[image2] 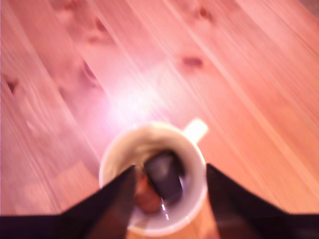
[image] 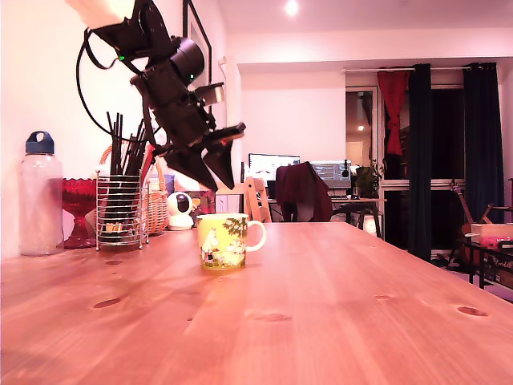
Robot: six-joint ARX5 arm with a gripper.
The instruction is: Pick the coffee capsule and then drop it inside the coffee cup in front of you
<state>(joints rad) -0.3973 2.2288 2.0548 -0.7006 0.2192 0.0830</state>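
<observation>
The end effector [image: 210, 171] hangs open above the coffee cup [image: 223, 240], with the coffee capsule [image2: 147, 194] seemingly inside, so dipping low could knock the cup over.

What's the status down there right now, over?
Gripper open, jaws spread above yellow ceramic mug. Small tan-brown capsule seemingly inside mug, view blurred. Nothing in the way.

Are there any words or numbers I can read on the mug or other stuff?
No readable text anywhere.
Mug: only cartoon figures and green leaves, no words seen.
Bottle: no label seen.
Monitors far behind: too small and blurred to read.
Wrist view: blurred, shows no writing.
</observation>
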